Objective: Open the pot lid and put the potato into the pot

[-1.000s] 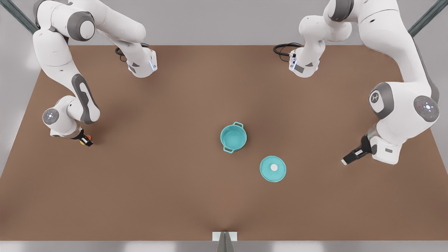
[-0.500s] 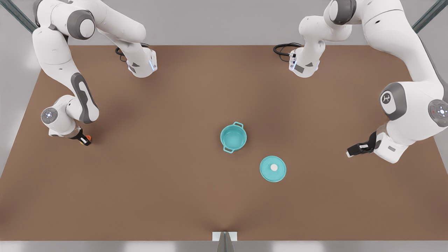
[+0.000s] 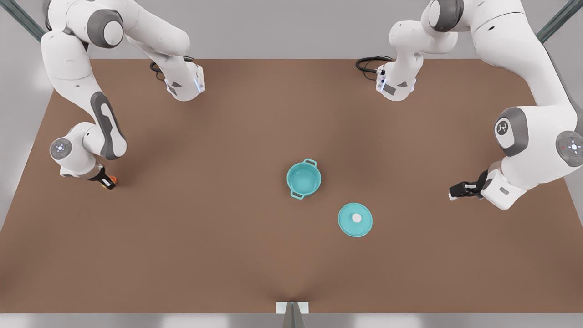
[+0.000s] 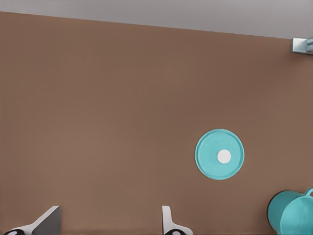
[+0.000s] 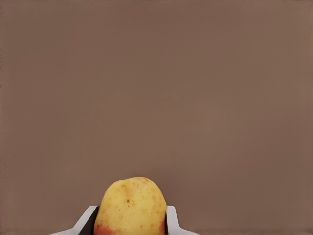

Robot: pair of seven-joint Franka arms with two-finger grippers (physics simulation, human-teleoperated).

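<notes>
Potato (image 3: 112, 180), a tiny orange-yellow lump w/ a reddish tinge, is sitting in the right gripper (image 3: 107, 181) near the table edge at the front view's left. The small round teal pot (image 3: 304, 178) is standing open mid-table, well apart from it. The flat teal pot lid (image 3: 355, 219) w/ its white knob is lying on the brown table (image 3: 227, 255) just beside the pot. The left gripper (image 3: 455, 193) is waiting at the front view's right, away from both; its fingers are too small here to judge.

Left wrist view: the left gripper (image 4: 110, 223) is showing its fingertips wide apart, nothing btwn them. The lid (image 4: 219, 154) is fully in frame; the pot (image 4: 292, 214) is cut off at the corner.

Right wrist view: the right gripper (image 5: 129, 223) is clamping the potato (image 5: 131, 205), a finger on each side. Contact pts are cut off by the frame edge, so grip depth is unclear.

Judgement: lid step is done; carrying is next. Best to lift clear first, travel across, centre over the rim, then release low to avoid a bounce-out.
</notes>
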